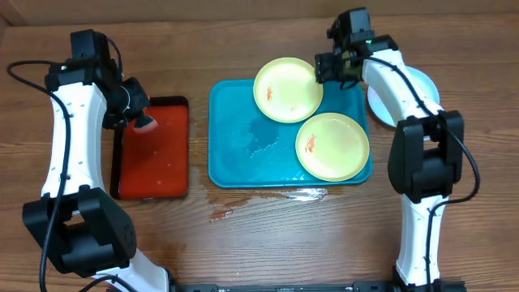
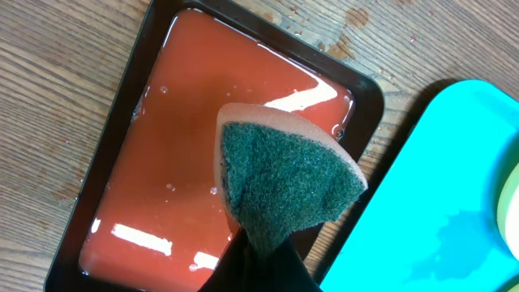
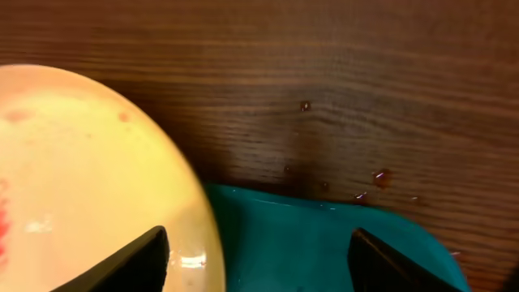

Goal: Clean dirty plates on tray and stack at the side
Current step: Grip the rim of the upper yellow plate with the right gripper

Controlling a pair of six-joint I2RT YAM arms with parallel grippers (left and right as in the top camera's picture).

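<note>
Flanking tray [image 1: 235, 150] | red tray [image 1: 158, 158] under sponge [image 2: 284, 186] | blue plate [image 1: 427, 83] under right arm [image 1: 391, 77]

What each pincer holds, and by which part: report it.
Left pincer: the sponge, pinched at one end. Right pincer: open, holding nothing, by a yellow plate's rim.

Wooden table [image 1: 243, 243], narrow red tray [image 1: 154, 162] with black rim near left edge, glossy wet inside, green-faced sponge [image 2: 284, 182] above it, water spill [image 1: 308, 195] mid-table, toward front edge.

Plates [image 1: 288, 89] pale yellow with orange smears, tray [image 1: 239, 154] teal, sponge [image 2: 284, 191] dark green.
</note>
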